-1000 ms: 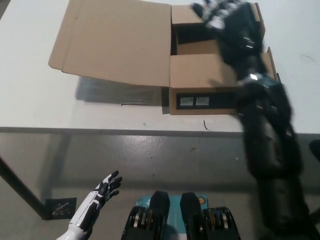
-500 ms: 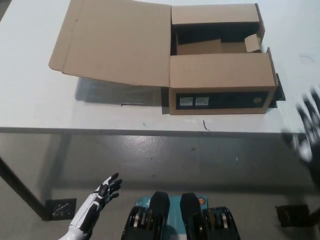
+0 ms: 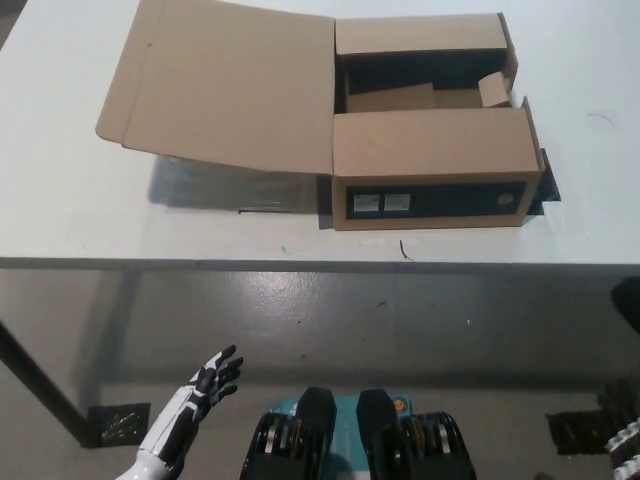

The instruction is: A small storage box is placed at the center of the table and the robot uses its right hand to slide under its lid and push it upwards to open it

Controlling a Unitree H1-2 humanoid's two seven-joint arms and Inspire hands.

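The brown cardboard storage box point(image 3: 430, 150) stands on the white table point(image 3: 80, 200), its lid point(image 3: 225, 85) folded fully open leftward. Left hand point(image 3: 205, 385), below the box, is spread and empty; no further pushing is judged necessary.

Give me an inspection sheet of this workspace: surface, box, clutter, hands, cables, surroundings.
Surface: white table, a few small dark marks near its front edge.
Job's things: cardboard box on the table, its large lid thrown open to the robot's left, a narrower flap covering the near half; dark interior visible behind it.
Clutter: a flat grey, plastic-like sheet under the open lid and a dark flat piece sticking out at the box's right side.
Hands: left hand low below the table edge, open, holding nothing. Right hand only partly visible at the bottom right corner, state unclear.
Cables: nothing seen.
Surroundings: grey floor, a dark table leg at lower left.
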